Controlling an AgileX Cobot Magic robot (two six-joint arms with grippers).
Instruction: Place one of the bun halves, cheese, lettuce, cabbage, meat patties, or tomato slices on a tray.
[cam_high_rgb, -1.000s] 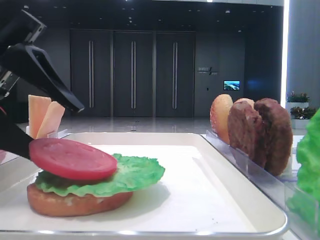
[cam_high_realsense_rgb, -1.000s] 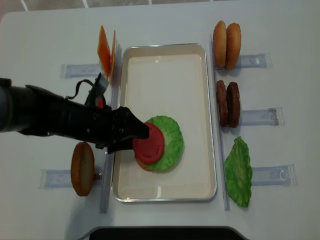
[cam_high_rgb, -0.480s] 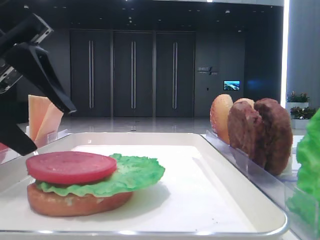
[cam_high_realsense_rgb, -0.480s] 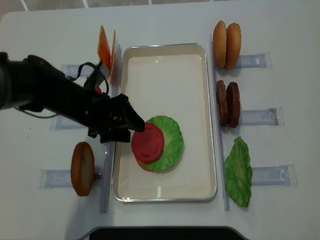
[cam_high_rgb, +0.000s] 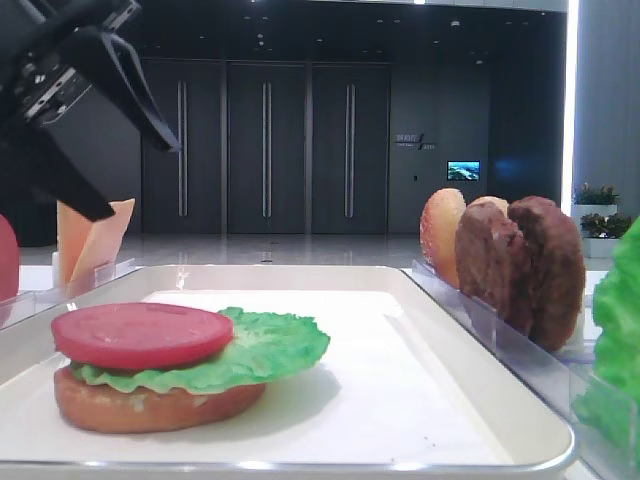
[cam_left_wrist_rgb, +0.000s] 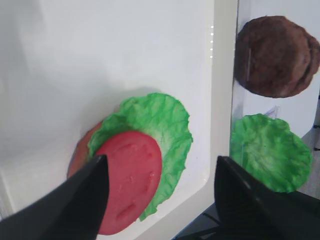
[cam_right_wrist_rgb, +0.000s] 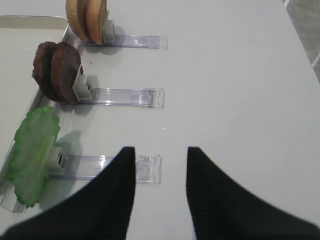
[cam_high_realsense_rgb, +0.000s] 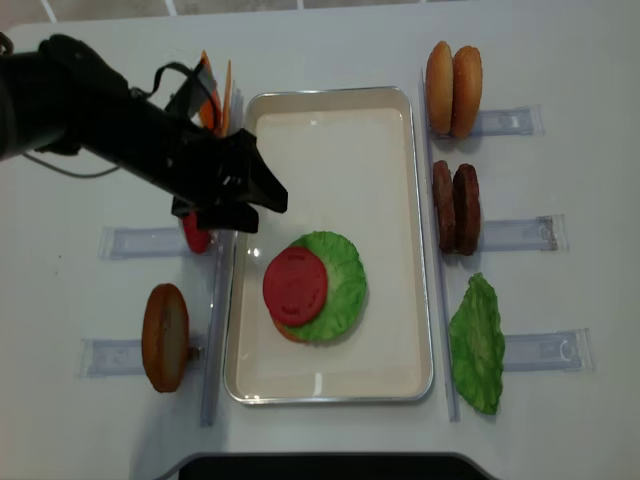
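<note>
A red tomato slice (cam_high_realsense_rgb: 296, 285) lies flat on the green lettuce (cam_high_realsense_rgb: 343, 285), which rests on a bun half (cam_high_rgb: 150, 405) inside the white tray (cam_high_realsense_rgb: 330, 93). My left gripper (cam_high_realsense_rgb: 266, 210) hangs open and empty above the tray's left rim, up and clear of the stack. The left wrist view shows the tomato slice (cam_left_wrist_rgb: 130, 175) and lettuce (cam_left_wrist_rgb: 160, 120) at a slant, beyond the open fingers. My right gripper (cam_right_wrist_rgb: 160, 150) is open and empty over bare table by the right-hand racks.
On the left, clear racks hold cheese (cam_high_realsense_rgb: 210, 85), another tomato slice (cam_high_realsense_rgb: 195, 237) and a bun half (cam_high_realsense_rgb: 165, 337). On the right stand bun halves (cam_high_realsense_rgb: 453, 75), meat patties (cam_high_realsense_rgb: 455, 207) and a lettuce leaf (cam_high_realsense_rgb: 477, 343).
The left gripper let go of the tomato slice, which now lies flat on the lettuce. The gripper then rose and drew back toward the tray's far left.
</note>
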